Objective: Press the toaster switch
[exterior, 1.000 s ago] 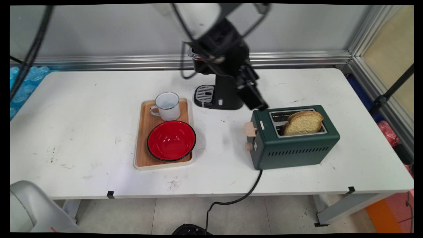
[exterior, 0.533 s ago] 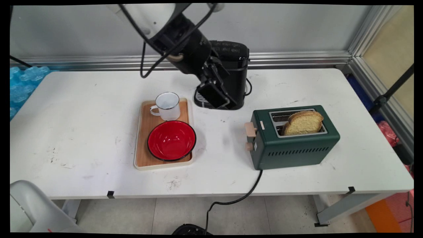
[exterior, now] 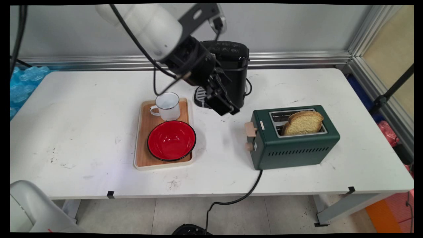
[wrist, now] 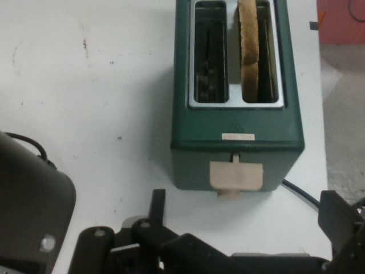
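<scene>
My gripper (exterior: 227, 108) hangs open and holds nothing, low over the table just in front of the black coffee machine (exterior: 231, 62). A dark green toaster (exterior: 294, 145) stands to its right, a short gap away. A slice of bread (exterior: 303, 122) sticks up from the toaster's near slot. In the hand view the gripper (wrist: 243, 200) faces the toaster (wrist: 236, 123) end-on, with its beige lever (wrist: 236, 176) between the spread fingers (wrist: 157, 204). There the bread (wrist: 248, 43) sits in the right slot and the left slot is empty.
A wooden tray (exterior: 142, 158) left of the gripper carries a white enamel mug (exterior: 168, 106) and a red bowl (exterior: 171, 140). The toaster's black cord (exterior: 244, 195) runs off the table's near edge. The coffee machine's corner (wrist: 28, 200) shows at the hand view's lower left.
A second ago the gripper was at the toaster's top left corner. It swung left in front of the coffee machine, then came down and a little right towards the toaster.
</scene>
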Robot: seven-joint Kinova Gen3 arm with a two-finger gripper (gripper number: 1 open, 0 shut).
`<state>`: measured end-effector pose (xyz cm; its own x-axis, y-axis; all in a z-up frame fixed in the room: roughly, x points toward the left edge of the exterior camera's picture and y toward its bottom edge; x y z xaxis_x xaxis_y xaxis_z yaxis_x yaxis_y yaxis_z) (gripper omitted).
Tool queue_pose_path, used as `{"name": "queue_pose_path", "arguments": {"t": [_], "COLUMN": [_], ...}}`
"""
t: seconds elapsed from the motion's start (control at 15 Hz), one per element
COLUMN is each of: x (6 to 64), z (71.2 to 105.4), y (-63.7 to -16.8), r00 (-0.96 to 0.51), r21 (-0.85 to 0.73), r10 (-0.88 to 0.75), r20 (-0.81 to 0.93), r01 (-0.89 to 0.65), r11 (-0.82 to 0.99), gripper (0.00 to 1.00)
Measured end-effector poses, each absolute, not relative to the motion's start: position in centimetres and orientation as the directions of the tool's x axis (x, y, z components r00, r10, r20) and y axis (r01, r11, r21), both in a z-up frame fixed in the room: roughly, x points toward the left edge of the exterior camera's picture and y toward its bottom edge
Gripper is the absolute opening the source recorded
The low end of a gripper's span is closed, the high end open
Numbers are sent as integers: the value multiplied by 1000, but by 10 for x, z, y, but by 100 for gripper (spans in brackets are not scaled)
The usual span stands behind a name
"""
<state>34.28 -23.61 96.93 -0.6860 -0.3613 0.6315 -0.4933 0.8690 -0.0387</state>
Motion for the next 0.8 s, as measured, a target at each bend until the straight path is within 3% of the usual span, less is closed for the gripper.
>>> {"name": "queue_pose_path", "arguments": {"t": [0.53, 0.6, 0.8], "x": [309, 305, 296], "z": [927, 922, 912], "y": [-255, -257, -262], "r00": [-705, -709, -719], "r21": [-29, -28, -24], "r10": [-353, -351, -348], "r20": [616, 612, 602], "r01": [-468, -463, -452], "r11": [883, 886, 892], "gripper": [100, 0, 0]}}
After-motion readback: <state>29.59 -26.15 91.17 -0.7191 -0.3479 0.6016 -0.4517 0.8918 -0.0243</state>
